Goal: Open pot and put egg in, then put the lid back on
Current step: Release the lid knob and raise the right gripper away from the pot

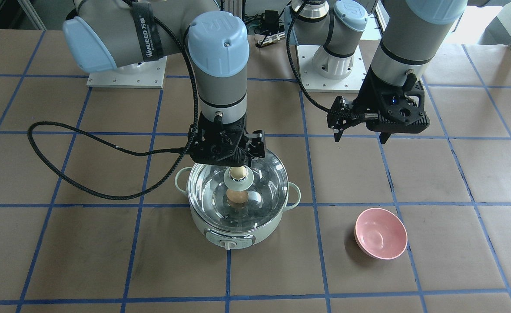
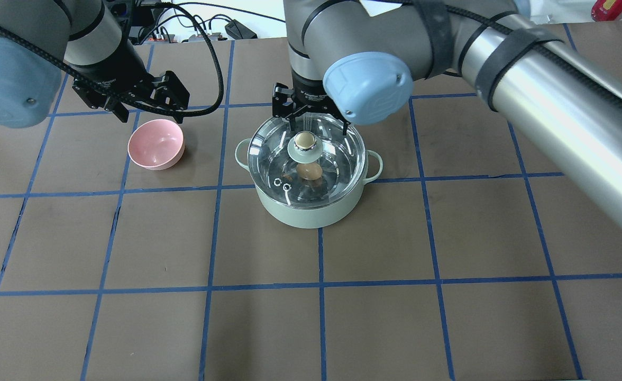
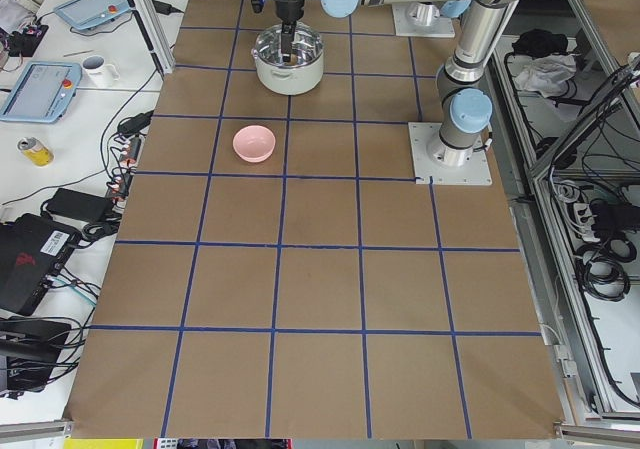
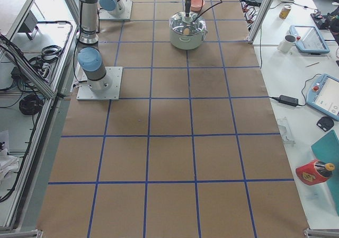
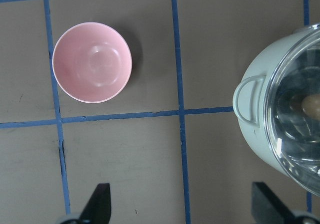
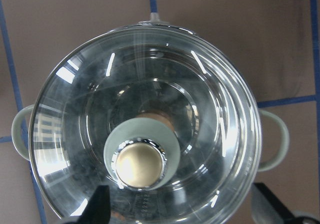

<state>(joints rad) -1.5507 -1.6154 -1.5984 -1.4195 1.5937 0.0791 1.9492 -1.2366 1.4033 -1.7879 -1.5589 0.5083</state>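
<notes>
While the lid [image 2: 337, 153] is sitting squarely on the pot [image 2: 311, 211], the egg [image 2: 309, 171] is lying inside it, showing through the glass. The right pincer [image 2: 319, 126] is hanging just above the beige knob [image 6: 138, 165], fingers spread wide, gripping nothing. The left pincer [image 5: 182, 204] is hovering over the desk [image 2: 395, 317], wide apart and empty, near the pink bowl [image 2: 156, 144].

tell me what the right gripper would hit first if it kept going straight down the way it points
Most likely the lid knob: the right gripper hangs open just above it, pointing down at the lid on the pot. Depth is unclear, so it might touch the glass instead.
</notes>
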